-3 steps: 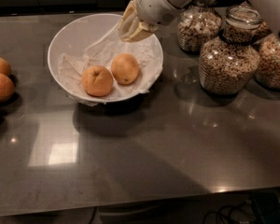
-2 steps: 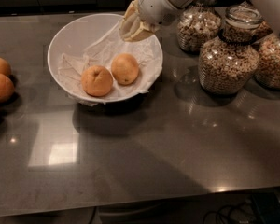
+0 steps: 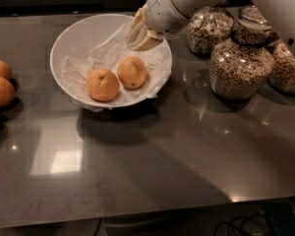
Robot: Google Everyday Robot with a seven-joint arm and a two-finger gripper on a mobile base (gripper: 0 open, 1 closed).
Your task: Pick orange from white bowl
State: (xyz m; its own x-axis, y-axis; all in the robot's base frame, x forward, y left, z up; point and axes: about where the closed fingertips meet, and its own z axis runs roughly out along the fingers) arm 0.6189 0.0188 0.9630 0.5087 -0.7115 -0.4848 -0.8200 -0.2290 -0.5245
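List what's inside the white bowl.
The white bowl holds crumpled paper lining, the paler orange and a deeper-orange fruit beside it. The gripper is above the back right rim. Floor under the paper is hidden.

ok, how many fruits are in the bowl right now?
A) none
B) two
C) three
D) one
B: two sit on the paper in the bowl, the orange and a darker fruit to its left. The claw hangs over the bowl's far right side, just above the orange and apart from it.
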